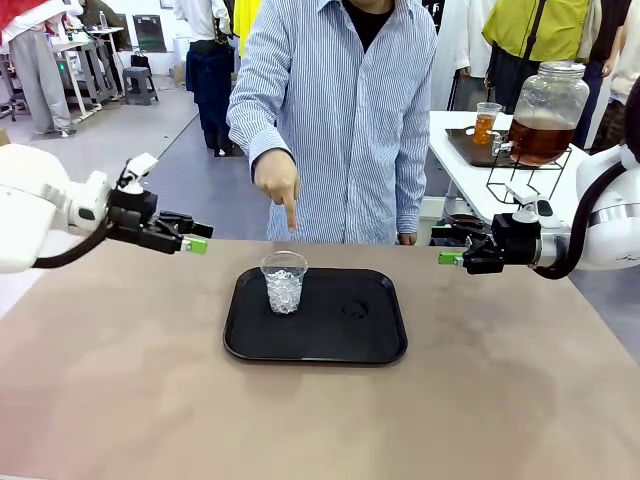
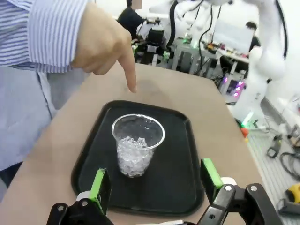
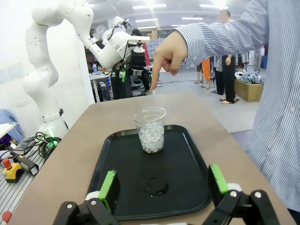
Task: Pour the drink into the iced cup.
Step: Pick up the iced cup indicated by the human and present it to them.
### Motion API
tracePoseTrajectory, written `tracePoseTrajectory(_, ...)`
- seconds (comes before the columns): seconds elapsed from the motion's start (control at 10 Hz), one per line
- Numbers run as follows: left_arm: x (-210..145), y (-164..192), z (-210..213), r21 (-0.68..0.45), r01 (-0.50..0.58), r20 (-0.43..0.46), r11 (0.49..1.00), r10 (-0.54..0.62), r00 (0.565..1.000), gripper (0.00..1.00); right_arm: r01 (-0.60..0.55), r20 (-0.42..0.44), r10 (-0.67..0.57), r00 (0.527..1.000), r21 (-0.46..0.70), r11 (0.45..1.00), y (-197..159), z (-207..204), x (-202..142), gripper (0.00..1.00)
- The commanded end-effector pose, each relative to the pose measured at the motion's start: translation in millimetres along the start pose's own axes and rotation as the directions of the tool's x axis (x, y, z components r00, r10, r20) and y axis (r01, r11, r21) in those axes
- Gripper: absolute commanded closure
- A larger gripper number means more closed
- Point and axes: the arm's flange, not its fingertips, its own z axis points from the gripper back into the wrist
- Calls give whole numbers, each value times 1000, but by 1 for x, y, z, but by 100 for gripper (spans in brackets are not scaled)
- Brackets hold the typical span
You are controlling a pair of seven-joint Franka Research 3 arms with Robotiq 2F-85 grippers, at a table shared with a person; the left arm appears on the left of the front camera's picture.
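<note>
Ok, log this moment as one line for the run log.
left end effector open, empty | right end effector open, empty | iced cup upright on black tray, ice only | person's hand pointing down at cup

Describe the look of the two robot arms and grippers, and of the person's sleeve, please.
The left arm and right arm are white and rounded, each with a black cable near the wrist. The left gripper and right gripper are black, with green pads. The sleeve is long, with fine blue and white stripes.

A pointing hand hangs just beyond the iced cup; both flanks open.
</note>
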Motion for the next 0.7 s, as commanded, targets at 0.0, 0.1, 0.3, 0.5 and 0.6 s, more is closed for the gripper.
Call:
tracePoseTrajectory(0.0, -8, -9, -10, 16, 44, 22, 999, -44, 999, 0, 3, -3, -3, 1000, 7, 1000, -1, -2, 4, 0)
tracePoseTrajectory(0.1, -7, -12, -5, 63, -1, 49, 998, -2, 999, 0, 3, -3, -3, 1000, 7, 1000, -1, -2, 4, 0)
tracePoseTrajectory(0.3, -7, -4, -6, 5, 25, 4, 1000, -25, 1000, 0, 3, -3, -3, 1000, 7, 1000, -1, -2, 4, 0)
tracePoseTrajectory(0.5, -9, -5, -7, 17, 17, 13, 1000, -18, 1000, 0, 3, -3, -3, 1000, 7, 1000, -1, -2, 4, 0)
tracePoseTrajectory(0.6, -14, -2, -11, 7, 129, 32, 992, -129, 991, 0, 3, -3, -3, 1000, 7, 1000, -1, -2, 4, 0)
